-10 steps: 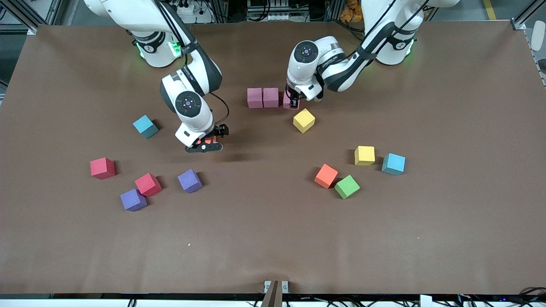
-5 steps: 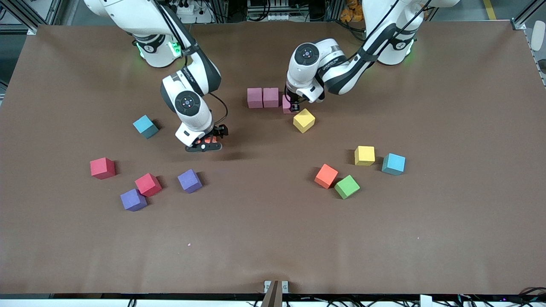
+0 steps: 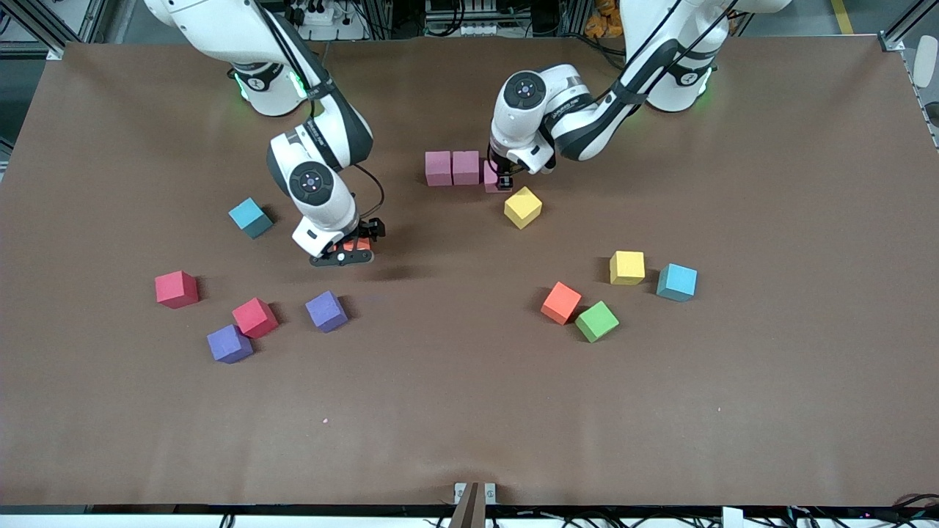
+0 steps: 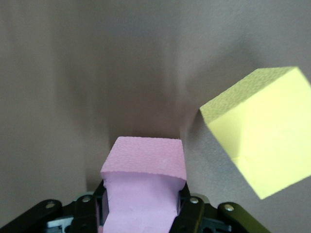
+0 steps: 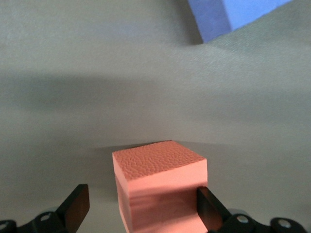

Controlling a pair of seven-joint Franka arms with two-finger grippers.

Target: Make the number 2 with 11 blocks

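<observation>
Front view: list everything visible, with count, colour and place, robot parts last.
Pink cubes: three; two side by side mid-table, the third beside them in the left gripper.
Yellow cubes: two; one just nearer the camera than the pink row, one beside a blue cube.
Orange cubes: two; one between the right gripper's fingers, one touching the green cube.
Green cube: one.
Red cubes: two, toward the right arm's end.
Purple cubes: two, near the red ones.
Blue cubes: two.
Table: brown.
Left gripper: shut on pink cube.
Right gripper: open around orange cube.

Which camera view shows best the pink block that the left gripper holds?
The left wrist view: the pink block is at its bottom centre, squeezed between the fingers. In the front view the left gripper hides most of it. The right wrist view shows none of it.
</observation>
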